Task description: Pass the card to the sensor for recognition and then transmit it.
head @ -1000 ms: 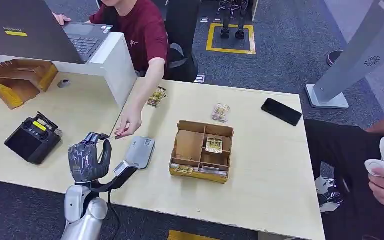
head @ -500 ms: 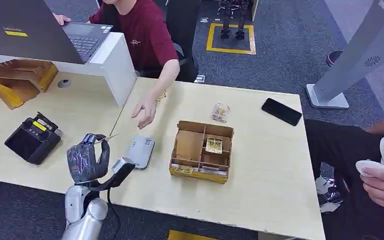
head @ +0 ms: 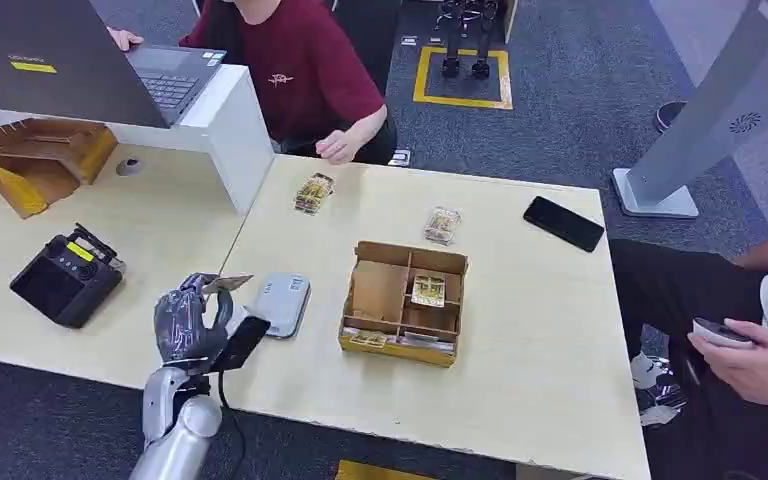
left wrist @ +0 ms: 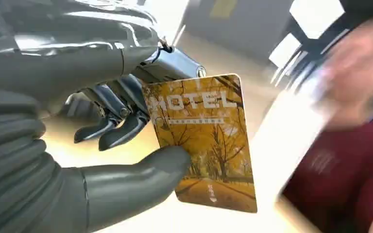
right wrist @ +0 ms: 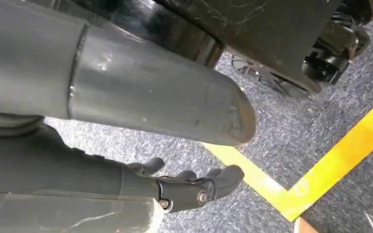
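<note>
My left hand (head: 188, 325) hovers over the near edge of the pale table, just left of the grey card reader (head: 282, 302). It pinches a yellow hotel card (head: 226, 283) between thumb and fingers, and the card sticks out toward the reader. In the left wrist view the card (left wrist: 201, 141) shows autumn trees and the word HOTEL, with the thumb (left wrist: 136, 179) pressed on its face. My right hand (right wrist: 175, 189) hangs over the grey carpet, fingers apart and holding nothing.
A compartmented cardboard box (head: 396, 350) stands right of the reader. Card packs (head: 313, 192) (head: 441, 225) and a black phone (head: 562, 222) lie further back. A black controller (head: 65, 278) sits at the left. A person in red (head: 305, 60) sits behind; another person (head: 760, 360) sits at the right.
The person's hand, which met my left hand at the card, has pulled back to their body. My left hand now holds the card alone and has shifted slightly right toward the reader.
</note>
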Tool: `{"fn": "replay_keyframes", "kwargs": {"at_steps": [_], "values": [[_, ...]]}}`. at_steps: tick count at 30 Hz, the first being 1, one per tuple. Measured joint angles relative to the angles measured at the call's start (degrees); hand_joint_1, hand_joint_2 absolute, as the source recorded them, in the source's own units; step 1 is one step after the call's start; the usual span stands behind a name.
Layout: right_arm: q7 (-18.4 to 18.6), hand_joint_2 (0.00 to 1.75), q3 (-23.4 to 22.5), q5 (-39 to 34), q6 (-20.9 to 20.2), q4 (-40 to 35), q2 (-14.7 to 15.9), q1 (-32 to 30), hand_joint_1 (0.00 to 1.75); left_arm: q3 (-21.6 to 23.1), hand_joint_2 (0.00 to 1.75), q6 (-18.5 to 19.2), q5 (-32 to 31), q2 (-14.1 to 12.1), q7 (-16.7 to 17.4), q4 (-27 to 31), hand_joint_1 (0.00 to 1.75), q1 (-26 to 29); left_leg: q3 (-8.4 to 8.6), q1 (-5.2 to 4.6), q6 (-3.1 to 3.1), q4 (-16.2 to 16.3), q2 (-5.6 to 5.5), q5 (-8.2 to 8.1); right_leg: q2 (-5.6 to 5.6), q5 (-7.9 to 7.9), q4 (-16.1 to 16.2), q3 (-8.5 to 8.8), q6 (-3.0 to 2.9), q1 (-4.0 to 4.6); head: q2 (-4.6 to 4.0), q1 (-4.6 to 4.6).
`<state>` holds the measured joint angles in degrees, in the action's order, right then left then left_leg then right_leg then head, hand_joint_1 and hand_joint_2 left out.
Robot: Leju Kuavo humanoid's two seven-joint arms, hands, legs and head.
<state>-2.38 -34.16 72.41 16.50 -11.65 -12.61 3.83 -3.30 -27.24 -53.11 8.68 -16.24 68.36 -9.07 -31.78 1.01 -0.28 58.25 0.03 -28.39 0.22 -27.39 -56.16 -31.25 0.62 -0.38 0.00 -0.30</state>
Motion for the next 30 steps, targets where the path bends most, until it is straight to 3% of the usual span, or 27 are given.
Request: {"fn": "replay_keyframes", "kwargs": {"at_steps": [1, 3, 10, 19, 30], "values": [[0.2, 0.0, 0.0, 0.0, 0.1, 0.0, 0.0, -0.1, 0.0, 0.9, 1.75, 4.3, 4.7, -0.2, 0.9, -0.9, 1.75, -0.3, 0.0, 0.0, 0.0, 0.0, 0.0, 0.0, 0.0, 0.0, 0.0, 0.0, 0.0, 0.0, 0.0, 0.04], [0.3, 0.0, -0.1, 0.0, 0.2, 0.0, 0.0, -0.1, 0.0, 2.5, 1.75, 9.0, 9.3, -0.5, 2.6, -2.7, 1.75, -0.9, -0.01, 0.0, -0.04, 0.0, 0.0, 0.03, 0.0, 0.01, 0.0, 0.01, 0.0, 0.0, 0.0, 0.04], [0.7, 0.0, -0.5, 0.0, 0.7, 0.0, 0.0, -0.2, 0.0, 5.0, 1.75, 14.6, 16.1, -1.4, 8.1, -7.8, 1.75, -4.1, -0.01, 0.0, -0.03, 0.0, 0.0, 0.03, 0.01, 0.01, 0.0, 0.0, 0.0, 0.0, 0.0, 0.04], [0.9, 0.0, -0.7, 0.1, 0.7, 0.0, 0.0, -0.2, 0.0, 7.1, 1.75, 14.5, 16.8, -2.3, 10.8, -12.7, 1.75, -7.6, 0.01, 0.0, -0.04, 0.0, 0.0, 0.03, 0.0, 0.01, 0.0, 0.03, 0.0, 0.0, 0.0, 0.04], [0.8, 0.0, -0.7, 0.5, 0.7, 0.0, -0.2, -0.2, 0.0, 10.2, 1.75, 10.8, 10.8, -2.8, 14.2, -15.9, 1.75, -9.7, 0.02, -0.01, -0.04, 0.0, -0.01, 0.04, -0.01, 0.01, 0.0, 0.06, 0.0, 0.0, 0.0, 0.02]]}}
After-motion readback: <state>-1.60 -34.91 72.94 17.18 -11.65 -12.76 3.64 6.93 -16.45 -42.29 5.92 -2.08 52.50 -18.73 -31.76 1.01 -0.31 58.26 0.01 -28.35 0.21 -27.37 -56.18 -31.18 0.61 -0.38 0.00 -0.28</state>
